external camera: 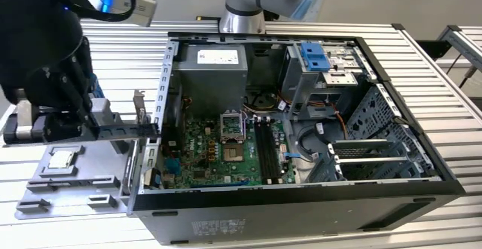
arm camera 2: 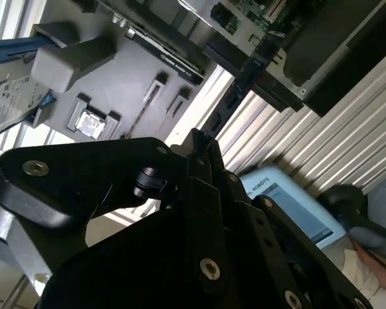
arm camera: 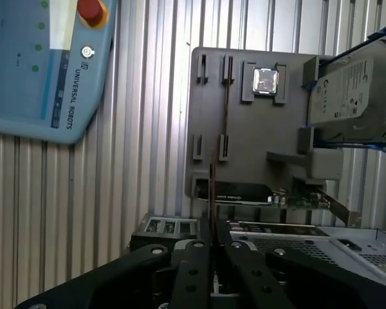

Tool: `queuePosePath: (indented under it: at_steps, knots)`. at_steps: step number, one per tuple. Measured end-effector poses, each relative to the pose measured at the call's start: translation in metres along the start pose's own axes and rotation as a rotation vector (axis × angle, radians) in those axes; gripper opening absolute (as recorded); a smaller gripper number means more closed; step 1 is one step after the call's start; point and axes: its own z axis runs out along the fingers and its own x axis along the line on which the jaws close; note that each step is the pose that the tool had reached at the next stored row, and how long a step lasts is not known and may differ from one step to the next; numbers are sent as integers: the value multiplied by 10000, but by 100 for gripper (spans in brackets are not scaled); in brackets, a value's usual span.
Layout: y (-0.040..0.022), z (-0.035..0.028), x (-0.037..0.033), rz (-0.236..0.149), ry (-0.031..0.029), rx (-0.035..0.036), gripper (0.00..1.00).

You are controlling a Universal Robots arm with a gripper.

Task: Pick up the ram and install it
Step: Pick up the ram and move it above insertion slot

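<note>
ram point(arm camera: 211, 187) edge-on, pinched btwn jaws, held above grey tray point(arm camera: 257, 141).

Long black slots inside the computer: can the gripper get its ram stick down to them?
Probably yes. The case lies open on top and nothing covers the slots. The gripper, shut on the ram, hangs outside over the grey tray, at the exterior view's left.

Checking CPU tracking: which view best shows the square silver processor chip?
First wrist view: the square silver processor chip faces the camera, unobstructed, in its pocket on the flat grey plastic tray. The second wrist view shows the chip slanted; the exterior view shows the chip far off, at the exterior view's left.
</note>
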Motion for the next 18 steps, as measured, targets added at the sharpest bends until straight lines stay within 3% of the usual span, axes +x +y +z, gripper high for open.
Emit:
queuePosePath:
  at_steps: [18]
  knots:
    - [-819, -33, 35, -85, 2, -34, 0]
